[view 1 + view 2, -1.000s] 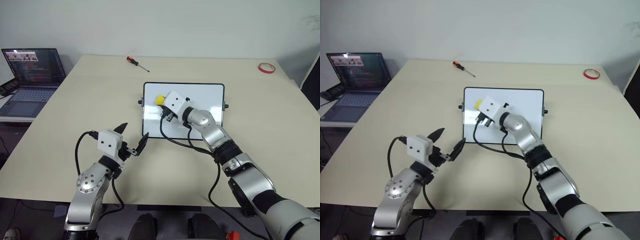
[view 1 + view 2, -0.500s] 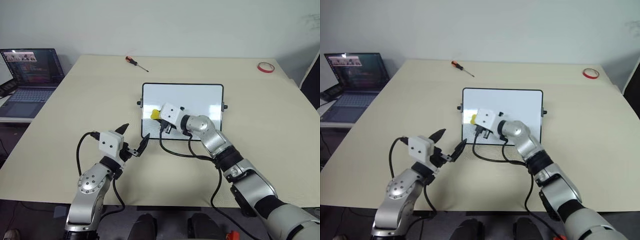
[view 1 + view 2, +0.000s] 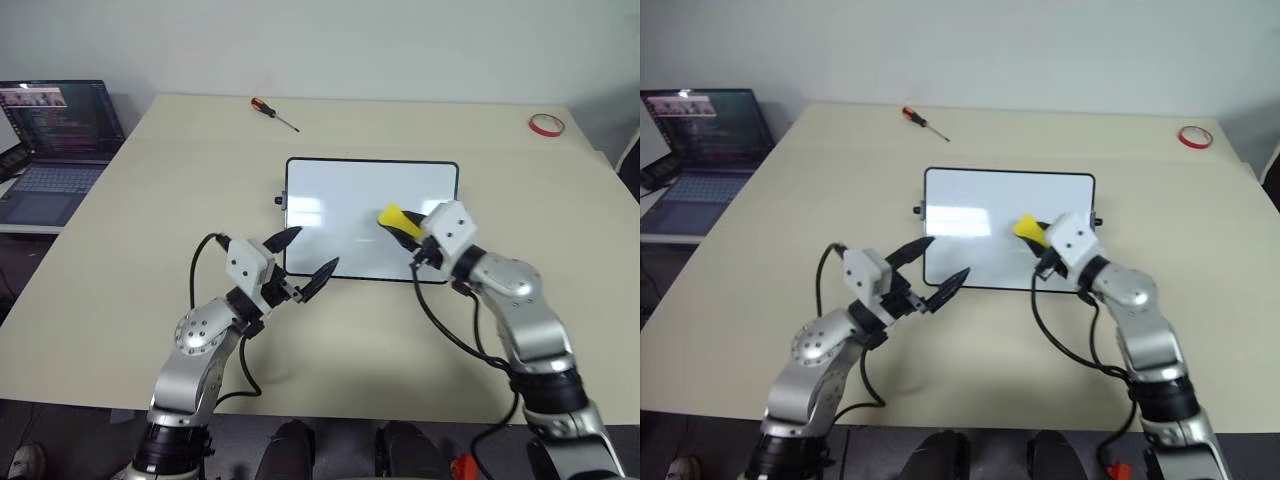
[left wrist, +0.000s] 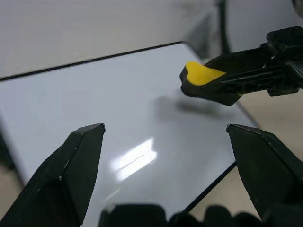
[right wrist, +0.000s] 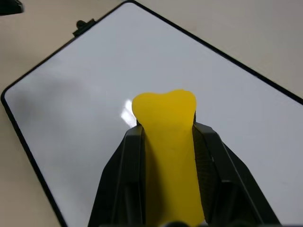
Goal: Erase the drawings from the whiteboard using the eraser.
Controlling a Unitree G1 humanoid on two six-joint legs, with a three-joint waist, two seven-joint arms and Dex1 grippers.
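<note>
Both arms over whiteboard (image 3: pixel 340 200) | right gripper (image 3: pixel 408 229) clamps eraser (image 3: pixel 391 216)

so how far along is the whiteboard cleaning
Done: the whiteboard looks clean, no drawings visible on its surface in any view. In hand: the right end effector is shut on the yellow eraser, held over the board's right part. The left end effector hangs open at the board's near left corner. Left: probably just putting the eraser down.
</note>
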